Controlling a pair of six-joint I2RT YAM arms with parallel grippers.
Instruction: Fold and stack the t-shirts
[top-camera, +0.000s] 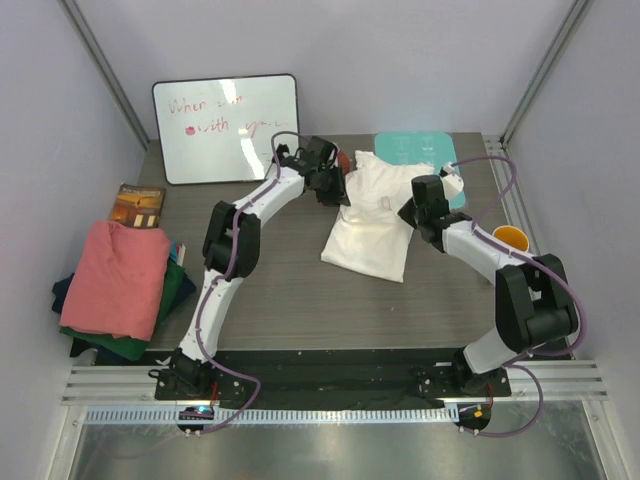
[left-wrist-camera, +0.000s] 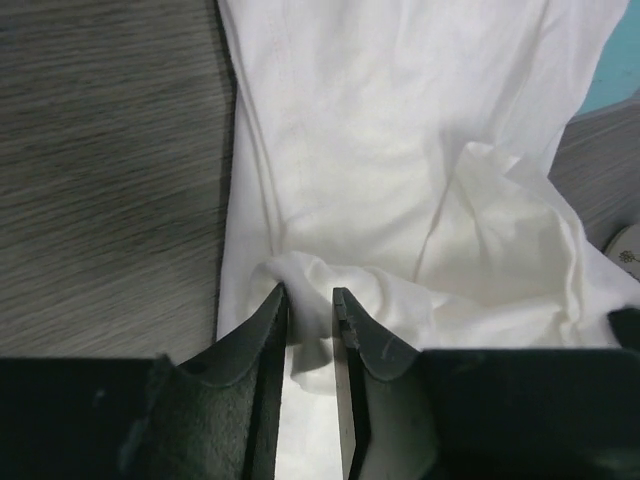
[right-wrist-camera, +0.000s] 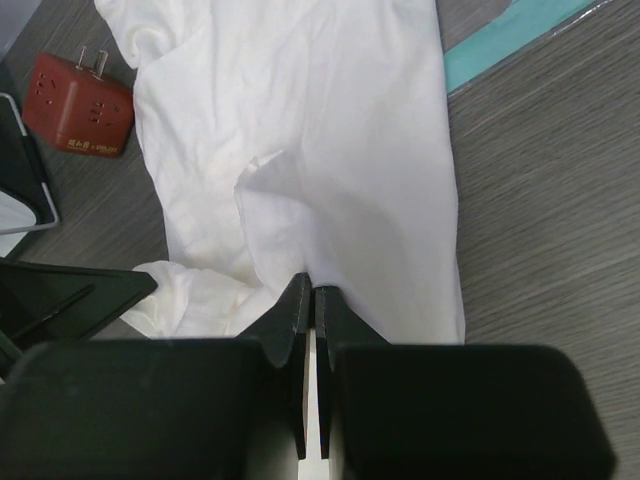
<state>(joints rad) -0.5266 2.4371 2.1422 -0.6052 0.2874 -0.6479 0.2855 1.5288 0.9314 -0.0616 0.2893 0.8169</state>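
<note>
Top external: white t-shirt (top-camera: 372, 215) lies lengthwise, near to far.

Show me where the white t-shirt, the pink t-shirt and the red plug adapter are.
white t-shirt (top-camera: 372, 225): top external view, middle of the cloth.
pink t-shirt (top-camera: 120, 275): top external view, centre of its upper surface, on the pile.
red plug adapter (right-wrist-camera: 78, 105): right wrist view, its red upper face.

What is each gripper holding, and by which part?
Right gripper pinches the white t-shirt by its edge. Left gripper straddles a bunched fold; a hold cannot be told.
</note>
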